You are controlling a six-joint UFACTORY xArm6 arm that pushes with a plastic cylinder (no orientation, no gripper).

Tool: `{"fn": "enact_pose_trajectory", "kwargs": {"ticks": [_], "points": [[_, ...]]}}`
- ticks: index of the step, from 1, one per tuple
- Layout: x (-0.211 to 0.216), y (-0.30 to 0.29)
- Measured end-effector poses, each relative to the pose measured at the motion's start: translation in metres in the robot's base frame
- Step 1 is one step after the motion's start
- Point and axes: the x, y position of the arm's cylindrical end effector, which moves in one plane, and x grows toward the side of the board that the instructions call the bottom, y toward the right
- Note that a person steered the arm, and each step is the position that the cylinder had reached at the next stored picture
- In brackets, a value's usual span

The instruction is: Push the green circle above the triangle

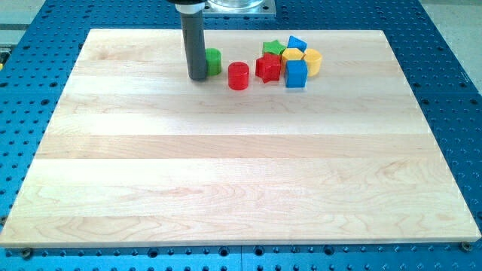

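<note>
The green circle [214,61] is a short green cylinder near the view's top, left of the cluster. My tip [198,77] stands just to its left, touching or nearly touching it, and the rod hides its left edge. A blue triangle-like block [297,43] sits at the top right of the cluster, well to the right of the green circle. A red cylinder [238,75] stands just right of and below the green circle.
The cluster at the view's top holds a green star [273,48], a red star [268,67], a blue cube [296,73], and two yellow blocks [292,55] [312,61]. All rest on a wooden board [241,165] set on a blue perforated table [452,60].
</note>
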Motion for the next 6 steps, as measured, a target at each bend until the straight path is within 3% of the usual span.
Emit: {"fn": "enact_pose_trajectory", "kwargs": {"ticks": [2,6], "points": [[-0.041,0.019],[-0.026,0.058]]}}
